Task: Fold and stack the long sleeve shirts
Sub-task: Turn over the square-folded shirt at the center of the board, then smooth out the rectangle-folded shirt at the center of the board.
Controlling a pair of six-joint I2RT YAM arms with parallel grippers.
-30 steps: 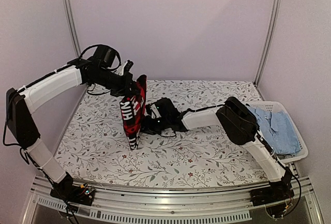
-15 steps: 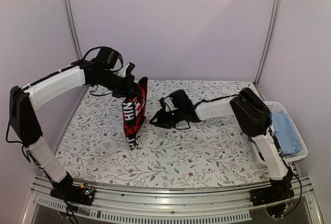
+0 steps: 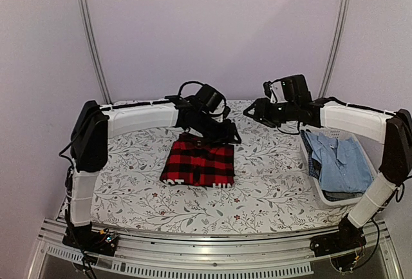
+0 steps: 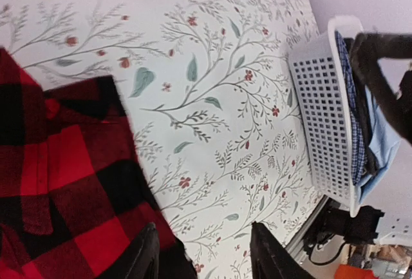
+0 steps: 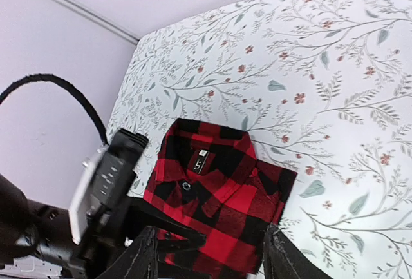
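the red-and-black check shirt (image 3: 198, 164) lay folded flat in the middle of the desk (image 3: 270, 185). it made a neat block shape. its collar was at the far side, with a small tag (image 5: 201, 161) inside the neck. a bit of white showed at its near right corner.

the left tool (image 3: 226, 134) was low at the far right edge of the shirt. its two fingers (image 4: 145, 257) were apart and held nothing. in the left wrist view one finger was over the edge of the red cloth, and a bit of the cloth and the flower print of the desk showed between the two.

the right tool (image 3: 250, 113) was up in the air, past the far right of the shirt and well apart from it. its fingers (image 5: 145, 253) were apart too, with nothing in them. it pointed left, toward the shirt.

a white basket (image 3: 310, 174) sat at the right edge of the desk. blue shirts (image 3: 344, 163) lay piled in it.
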